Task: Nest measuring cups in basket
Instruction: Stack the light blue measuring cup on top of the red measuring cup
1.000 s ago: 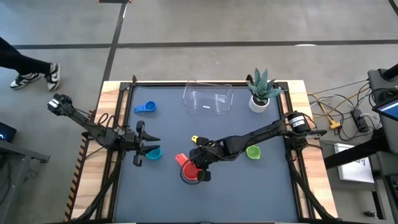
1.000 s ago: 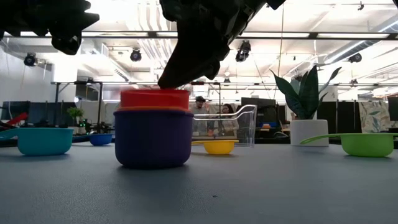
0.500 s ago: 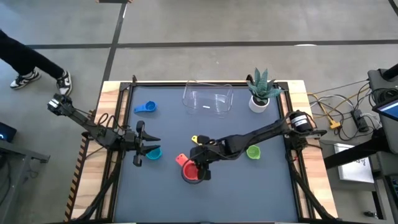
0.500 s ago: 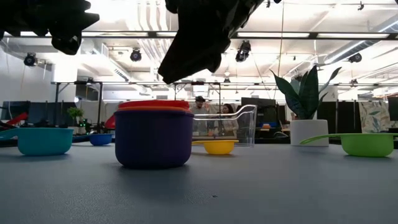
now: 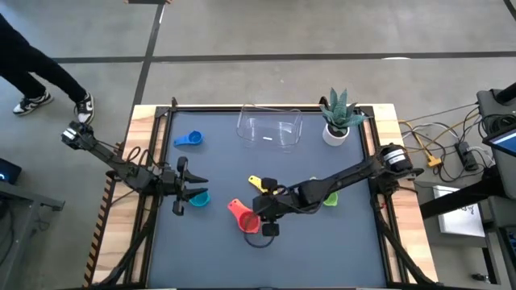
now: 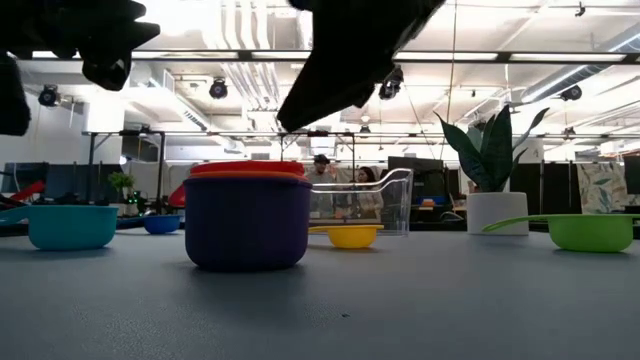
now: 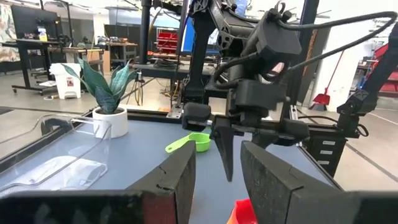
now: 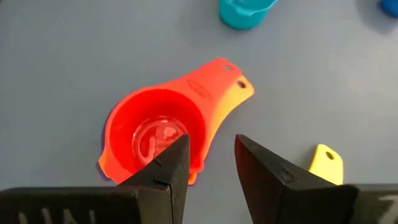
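A red cup (image 8: 155, 134) sits nested in an orange cup (image 8: 239, 87) inside a purple cup (image 6: 247, 220), standing on the table at its middle. My right gripper (image 8: 210, 142) hangs open above this stack (image 5: 248, 220), clear of it. At the table's left, my left gripper (image 5: 179, 196) is open and level, well above the teal cup (image 6: 72, 226). The yellow cup (image 5: 254, 181), green cup (image 6: 585, 231) and blue cup (image 5: 190, 139) rest upright on the table. The clear basket (image 5: 268, 129) stands at the far edge with nothing in it.
A white pot with a spiky plant (image 5: 337, 121) stands to the right of the basket. My right arm reaches across the table's right half, over the green cup (image 5: 329, 198). A person walks on the floor beyond the table's far left corner.
My right gripper has let go of the red cup, which has dropped deeper into the orange and purple cups. The gripper has then moved slightly toward the table's right, still above the stack.
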